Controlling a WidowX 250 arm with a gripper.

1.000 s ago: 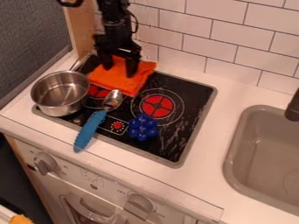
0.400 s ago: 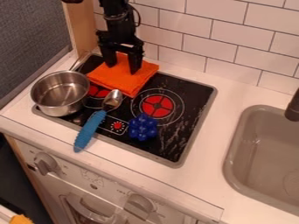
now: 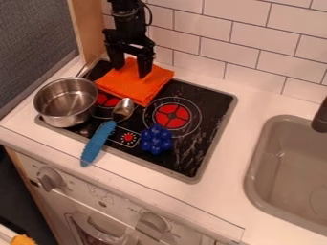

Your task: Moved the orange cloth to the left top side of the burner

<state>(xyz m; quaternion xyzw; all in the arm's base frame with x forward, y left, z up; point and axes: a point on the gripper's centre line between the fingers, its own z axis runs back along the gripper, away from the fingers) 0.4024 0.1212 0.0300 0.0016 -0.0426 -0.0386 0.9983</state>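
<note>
The black gripper [image 3: 129, 69] hangs from the top left over the back part of the orange cloth [image 3: 135, 85], its two fingers spread wide. Folded and flat, the cloth lies at the back of the black burner plate [image 3: 214, 103], up and left of the round red burner [image 3: 172, 116]. Whether the fingertips touch the cloth cannot be told. The cloth's back edge is partly hidden behind the fingers.
A metal pot [image 3: 66, 102] stands at the hob's left. Beside it lies a spoon with a blue handle [image 3: 98, 143], and a dark blue toy [image 3: 156, 139] sits in front of the red burner. The sink [image 3: 287, 167] is at right; a tiled wall [image 3: 236, 45] rises behind.
The gripper has moved slightly, first to the right and then back a little left and up. The cloth shifted a bit to the right at first, then stayed in place.
</note>
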